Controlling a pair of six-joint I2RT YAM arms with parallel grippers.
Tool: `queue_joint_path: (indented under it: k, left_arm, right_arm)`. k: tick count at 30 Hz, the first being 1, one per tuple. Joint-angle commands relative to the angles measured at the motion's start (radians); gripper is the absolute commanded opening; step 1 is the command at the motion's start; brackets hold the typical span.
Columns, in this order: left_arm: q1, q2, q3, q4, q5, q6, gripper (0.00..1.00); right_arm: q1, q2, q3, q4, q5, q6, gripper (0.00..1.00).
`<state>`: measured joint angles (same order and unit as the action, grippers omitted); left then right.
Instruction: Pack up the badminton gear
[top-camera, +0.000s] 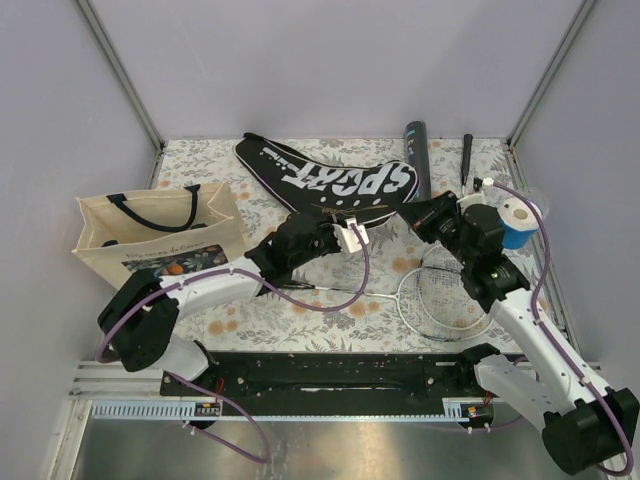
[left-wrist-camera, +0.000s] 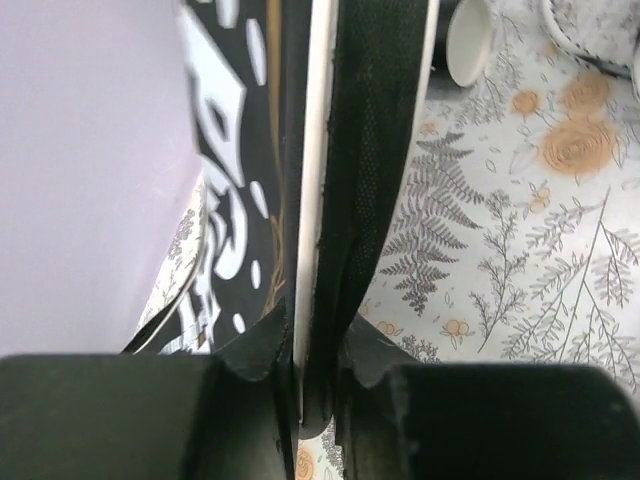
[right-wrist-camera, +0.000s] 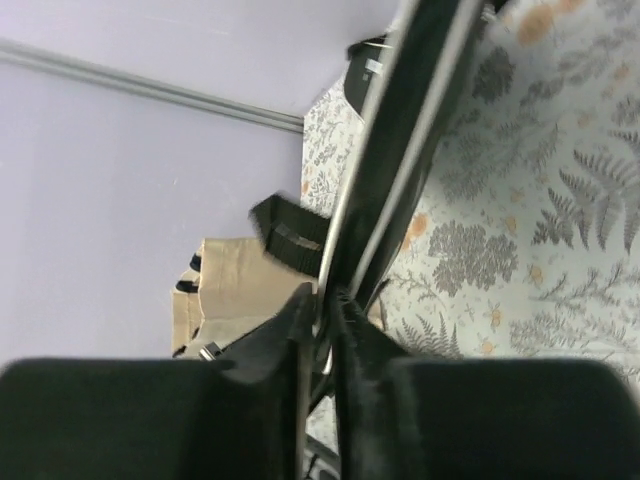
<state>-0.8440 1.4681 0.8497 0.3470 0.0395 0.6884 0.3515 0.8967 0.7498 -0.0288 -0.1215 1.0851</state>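
Cover (top-camera: 330, 178) lettered "SPORT" is held up above the table (top-camera: 260, 320). You have the left gripper (left-wrist-camera: 312, 345) and right gripper (right-wrist-camera: 325, 315) both clamped on its near rim. Racket (top-camera: 445, 300) rests toward the right edge.

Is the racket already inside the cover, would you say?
No, the racket lies bare on the table, outside the cover.
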Motion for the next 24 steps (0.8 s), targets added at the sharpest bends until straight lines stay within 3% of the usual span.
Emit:
queue_joint_path:
  k: [1, 4, 8, 16, 20, 24]
  left_arm:
    - [0.0, -0.101, 0.094, 0.106, -0.05, -0.061, 0.12]
    - [0.01, -0.181, 0.196, 0.003, -0.044, -0.14, 0.0]
    - [0.028, -0.253, 0.426, -0.292, 0.08, -0.277, 0.0]
    - [0.031, -0.399, 0.733, -0.735, 0.293, -0.357, 0.0]
    - [0.045, -0.433, 0.81, -0.897, 0.367, -0.352, 0.0]
    - [0.092, -0.442, 0.822, -0.973, 0.454, -0.386, 0.0]
  right_arm:
    - [0.007, -0.085, 0.08, 0.121, -0.035, -0.184, 0.3]
    - [0.004, -0.133, 0.164, 0.063, -0.055, -0.46, 0.56]
    - [0.004, -0.223, 0.214, -0.033, -0.026, -0.739, 0.71]
    - [0.004, -0.366, 0.145, -0.023, -0.223, -0.975, 0.86]
    - [0.004, -0.319, 0.154, -0.026, -0.32, -1.013, 0.98]
    - [0.004, -0.223, 0.177, -0.033, -0.391, -1.051, 0.99]
